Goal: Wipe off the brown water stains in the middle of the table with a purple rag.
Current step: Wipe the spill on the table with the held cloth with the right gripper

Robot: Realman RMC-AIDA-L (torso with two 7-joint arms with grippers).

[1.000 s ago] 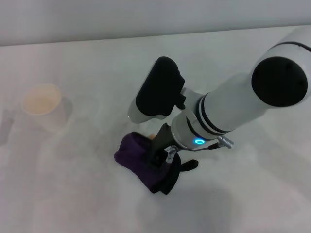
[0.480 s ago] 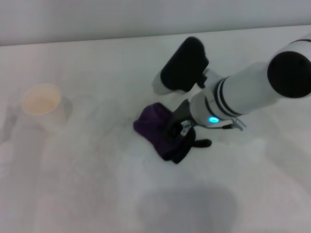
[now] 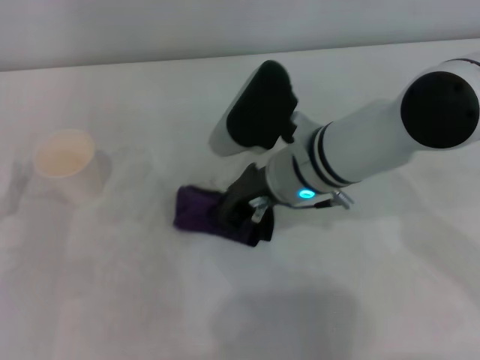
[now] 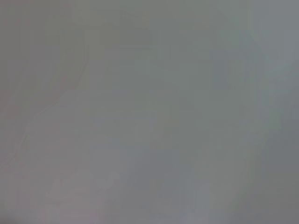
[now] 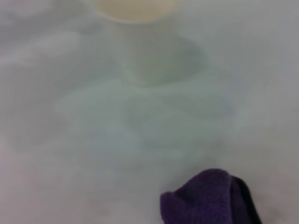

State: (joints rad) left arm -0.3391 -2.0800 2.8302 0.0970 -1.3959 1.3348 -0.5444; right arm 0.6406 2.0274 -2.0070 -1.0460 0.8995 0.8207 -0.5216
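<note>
The purple rag [image 3: 196, 211] lies pressed on the white table [image 3: 112, 300] near its middle. My right gripper [image 3: 244, 211] reaches down from the right and is shut on the rag's right end, its dark fingers [image 3: 238, 196] sunk into the cloth. The rag's tip also shows in the right wrist view [image 5: 205, 201]. The brown water stains do not show in any view; the spot under the rag and gripper is hidden. The left gripper is out of view, and the left wrist view shows only flat grey.
A white paper cup [image 3: 66, 161] stands upright at the left of the table, a good way from the rag; it also shows in the right wrist view [image 5: 140, 37]. Faint grey smudges mark the table around it.
My right gripper dragged the rag up and to the right, then back to the left. The rag now lies flatter and farther left than half a second ago.
</note>
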